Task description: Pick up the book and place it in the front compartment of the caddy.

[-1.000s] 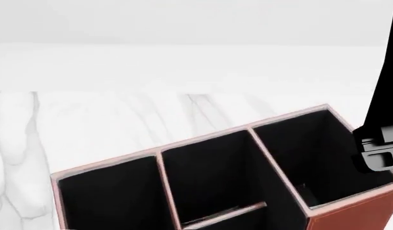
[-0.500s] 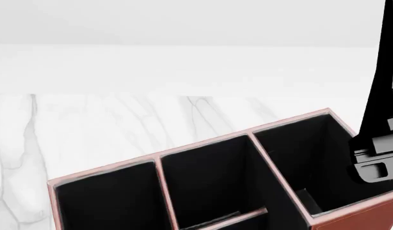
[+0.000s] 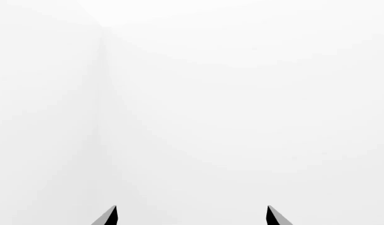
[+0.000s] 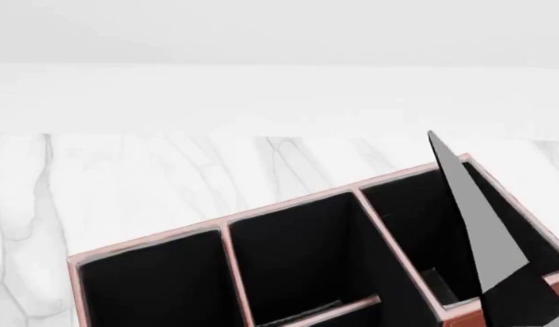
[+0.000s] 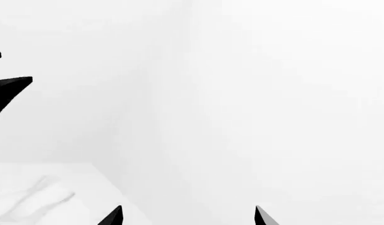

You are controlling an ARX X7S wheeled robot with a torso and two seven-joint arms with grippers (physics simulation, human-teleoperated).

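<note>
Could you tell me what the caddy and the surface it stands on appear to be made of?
The caddy looks like reddish-brown leather or an imitation of it, judging by its smooth outer corner and pale pink rim, with a matte black lining inside. The table looks like polished white marble, given its grey veining, though in a render that could be only a printed pattern.

Bright, even, shadowless light is washing the walls nearly featureless; renders are staying sharp, without glare, blur or edge distortion.
</note>
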